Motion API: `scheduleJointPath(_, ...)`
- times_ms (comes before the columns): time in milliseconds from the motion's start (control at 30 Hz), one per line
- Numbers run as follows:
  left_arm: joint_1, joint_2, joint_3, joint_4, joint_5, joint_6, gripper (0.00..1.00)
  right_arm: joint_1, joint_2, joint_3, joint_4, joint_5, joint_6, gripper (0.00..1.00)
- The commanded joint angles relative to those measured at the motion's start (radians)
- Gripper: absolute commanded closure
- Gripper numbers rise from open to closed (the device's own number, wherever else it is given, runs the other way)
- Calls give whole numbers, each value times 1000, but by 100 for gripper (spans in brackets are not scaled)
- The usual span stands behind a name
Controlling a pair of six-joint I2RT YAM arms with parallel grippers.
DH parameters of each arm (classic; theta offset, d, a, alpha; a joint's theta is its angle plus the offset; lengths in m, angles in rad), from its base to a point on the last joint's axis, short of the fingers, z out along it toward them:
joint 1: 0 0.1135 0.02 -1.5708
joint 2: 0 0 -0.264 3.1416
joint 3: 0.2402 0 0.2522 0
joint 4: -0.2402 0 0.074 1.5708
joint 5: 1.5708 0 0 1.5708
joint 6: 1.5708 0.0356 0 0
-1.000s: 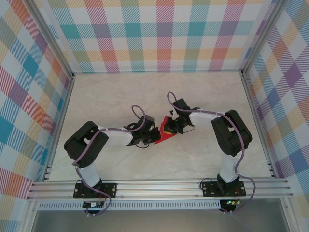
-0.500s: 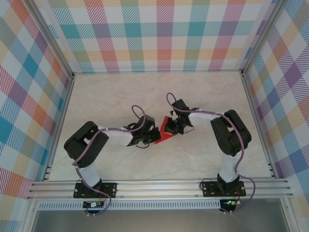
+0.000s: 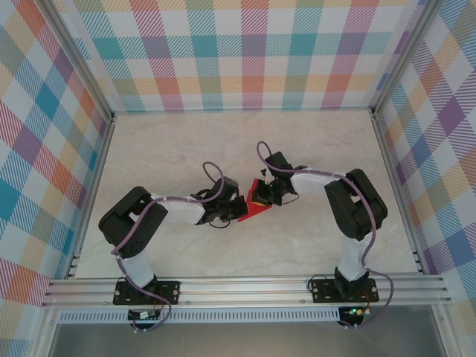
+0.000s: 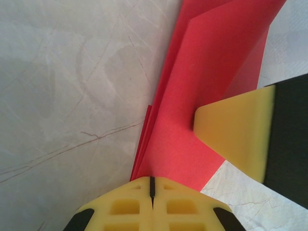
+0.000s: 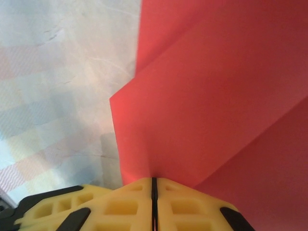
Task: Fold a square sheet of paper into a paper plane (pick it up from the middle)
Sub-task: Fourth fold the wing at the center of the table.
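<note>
The red sheet of paper (image 3: 255, 210), folded into a creased pointed shape, lies between my two grippers near the middle of the table. My left gripper (image 3: 239, 208) comes from the left and is shut on the paper's lower end. In the left wrist view its yellow fingertips (image 4: 139, 192) meet with the layered paper (image 4: 192, 77) running up from them. My right gripper (image 3: 265, 195) is shut on the paper's upper right edge. In the right wrist view the paper (image 5: 216, 96) spreads out from its closed pads (image 5: 130, 197). A yellow right fingertip (image 4: 236, 134) touches the paper in the left wrist view.
The pale marble tabletop (image 3: 178, 149) is walled by checked panels (image 3: 245, 52) at the back and sides, with aluminium rails (image 3: 245, 286) along the near edge. Both arm bases (image 3: 145, 290) stand at that edge, elbows bent outward.
</note>
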Motion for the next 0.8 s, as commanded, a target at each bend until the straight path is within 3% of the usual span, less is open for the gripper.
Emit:
scheduleJointPath(0,-4,14,3,-88,9,8,94,0,37,15,-55,53,-11,91)
scheduleJointPath(467,-13,-116,8,-61,52,4,83,1,63,13,-94,108,12,92)
scheduleJointPath(767,-30,-57,30,-90,59,-17,82,0,80,16,-106,114,26,92)
